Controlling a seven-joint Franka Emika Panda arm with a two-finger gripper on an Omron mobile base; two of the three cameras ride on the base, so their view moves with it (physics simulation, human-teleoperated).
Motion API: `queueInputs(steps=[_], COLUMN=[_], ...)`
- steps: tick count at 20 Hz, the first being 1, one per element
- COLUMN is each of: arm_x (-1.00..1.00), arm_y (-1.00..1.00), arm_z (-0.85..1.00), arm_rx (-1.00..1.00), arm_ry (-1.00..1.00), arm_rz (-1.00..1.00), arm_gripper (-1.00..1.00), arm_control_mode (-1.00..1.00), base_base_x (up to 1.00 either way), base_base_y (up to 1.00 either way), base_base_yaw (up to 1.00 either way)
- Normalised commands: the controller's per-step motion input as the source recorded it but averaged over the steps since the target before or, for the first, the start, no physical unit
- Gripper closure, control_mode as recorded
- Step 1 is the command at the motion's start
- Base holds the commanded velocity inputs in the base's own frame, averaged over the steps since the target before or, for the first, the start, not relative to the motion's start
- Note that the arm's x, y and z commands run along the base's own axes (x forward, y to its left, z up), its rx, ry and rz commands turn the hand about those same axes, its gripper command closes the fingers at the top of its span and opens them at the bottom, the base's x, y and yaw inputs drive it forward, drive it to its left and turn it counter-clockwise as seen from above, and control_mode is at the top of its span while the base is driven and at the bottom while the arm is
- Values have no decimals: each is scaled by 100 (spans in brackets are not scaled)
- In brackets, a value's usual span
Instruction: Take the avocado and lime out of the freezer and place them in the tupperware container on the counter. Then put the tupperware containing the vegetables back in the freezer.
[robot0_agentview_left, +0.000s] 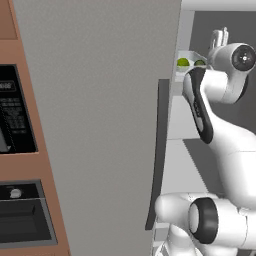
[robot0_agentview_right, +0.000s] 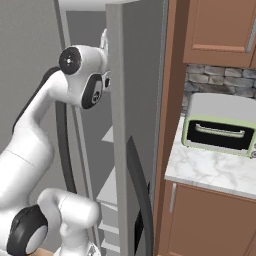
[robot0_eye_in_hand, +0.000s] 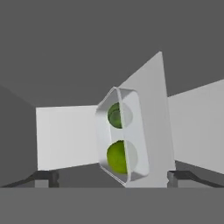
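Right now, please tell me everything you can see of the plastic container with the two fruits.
The container is a shallow, pale, see-through tray with rounded corners and a raised rim. It sits on a white shelf inside the freezer, whose door stands open. It holds the darker avocado and the brighter lime, side by side. In the hand view it looks tipped, since that camera rolls. The open gripper faces it without touching.

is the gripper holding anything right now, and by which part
Nothing is held. The gripper is open, fingertips wide apart, facing the tupperware container that sits on a freezer shelf with the avocado and lime inside.
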Motion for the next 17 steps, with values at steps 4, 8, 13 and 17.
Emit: queueInputs(steps=[4, 8, 13, 17], arm_x=[-100, -100, -100, -100], arm_y=[56, 54, 61, 69], arm_z=[63, 51, 26, 1], arm_rx=[0, 0, 0, 0], arm_ry=[1, 6, 7, 5], arm_rz=[-2, -7, -9, -11], arm_gripper=[-100, -100, -100, -100], arm_control_mode=[-100, -100, -100, -100], base_base_x=[0, 0, 0, 0], base_base_y=[0, 0, 0, 0], base_base_yaw=[0, 0, 0, 0])
